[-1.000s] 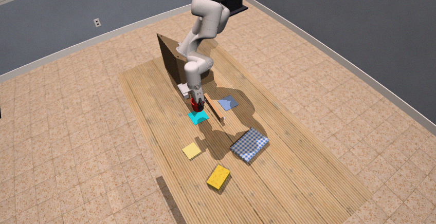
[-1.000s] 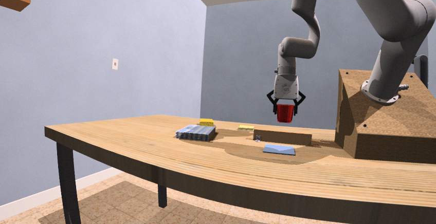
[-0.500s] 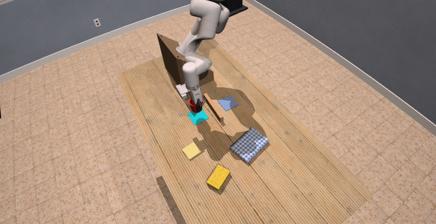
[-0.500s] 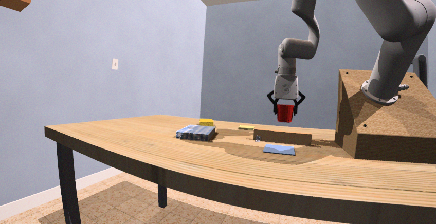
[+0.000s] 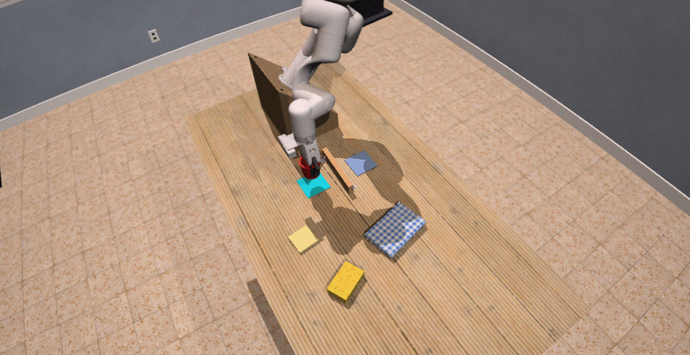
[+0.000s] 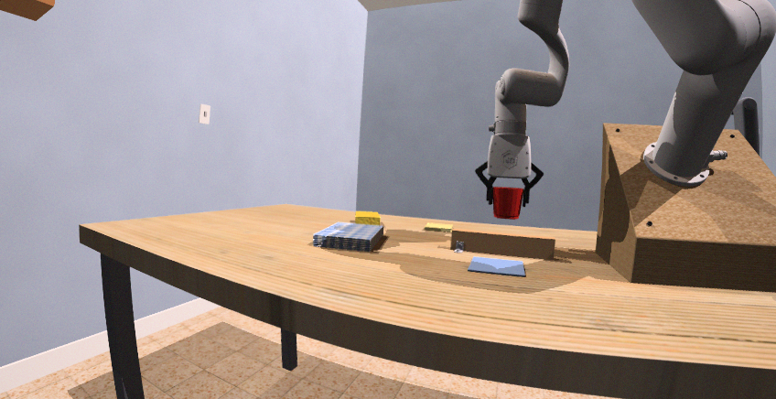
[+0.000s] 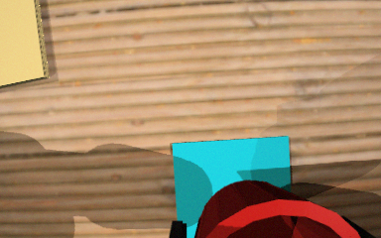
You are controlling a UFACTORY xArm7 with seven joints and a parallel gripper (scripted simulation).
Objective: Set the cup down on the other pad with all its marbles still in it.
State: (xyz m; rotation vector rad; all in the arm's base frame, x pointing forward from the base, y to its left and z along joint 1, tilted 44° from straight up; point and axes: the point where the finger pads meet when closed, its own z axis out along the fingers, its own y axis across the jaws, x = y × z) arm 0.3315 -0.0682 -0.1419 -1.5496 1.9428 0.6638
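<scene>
My gripper [image 6: 507,198] is shut on the red cup [image 6: 507,202] and holds it upright, well above the table. In the top view the cup [image 5: 307,167] hangs over the upper edge of the cyan pad [image 5: 313,186]. In the wrist view the cup's rim [image 7: 277,215] fills the bottom edge and overlaps the lower part of the cyan pad [image 7: 232,174]. The marbles are hidden in the dark inside of the cup. The wooden rail [image 5: 338,169] lies between the cyan pad and the blue pad [image 5: 360,162]. The blue pad [image 6: 496,265] lies on the near side of the rail [image 6: 501,243] in the exterior view.
A checked cloth block [image 5: 394,229], a yellow sponge [image 5: 345,280] and a pale yellow pad [image 5: 303,238] lie farther down the table. The arm's brown mount box [image 6: 685,215] stands behind the pads. A small metal piece [image 6: 459,246] sits at the rail's end.
</scene>
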